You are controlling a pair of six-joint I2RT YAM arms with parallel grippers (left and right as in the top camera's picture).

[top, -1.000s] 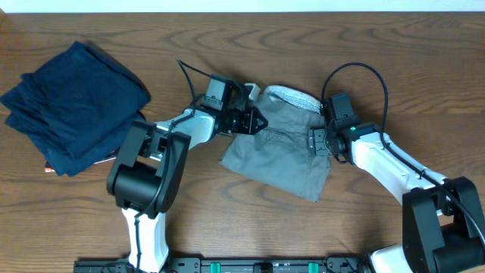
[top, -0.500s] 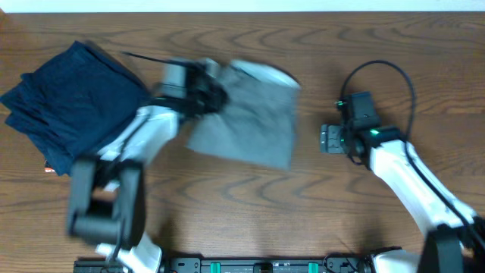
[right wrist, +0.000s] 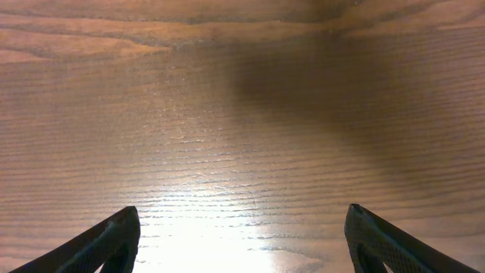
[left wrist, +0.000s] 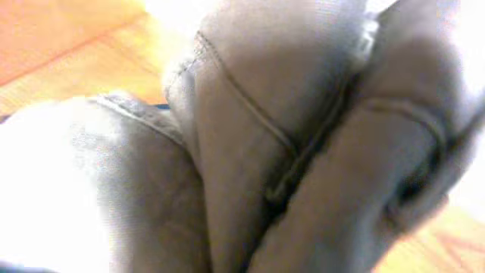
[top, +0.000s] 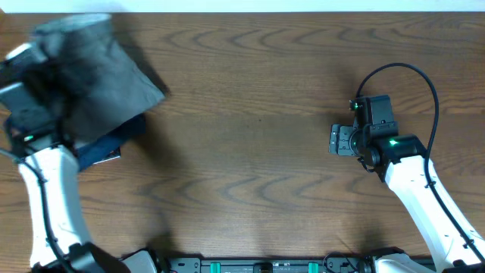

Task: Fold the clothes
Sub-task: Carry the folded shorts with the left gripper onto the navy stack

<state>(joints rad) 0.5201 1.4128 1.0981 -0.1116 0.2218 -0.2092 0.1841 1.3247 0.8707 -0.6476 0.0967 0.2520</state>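
Note:
The grey shorts [top: 95,68] hang bunched and blurred at the far left, over the dark navy pile. My left gripper is hidden under the cloth in the overhead view. In the left wrist view, grey folds with a stitched seam [left wrist: 250,121] fill the frame and cover the fingers; the shorts ride with that gripper. My right gripper [top: 339,140] is open and empty above bare wood at the right, far from the shorts. Its two dark fingertips stand wide apart in the right wrist view [right wrist: 242,212].
A strip of the folded dark navy garments [top: 114,140] shows under the shorts at the left. The white left arm [top: 49,182] runs down the left edge. The wooden table [top: 242,152] lies between the arms.
My left arm has swung the shorts from the table's middle to the far left, over the navy pile. My right gripper has let go of them and drawn back to the right.

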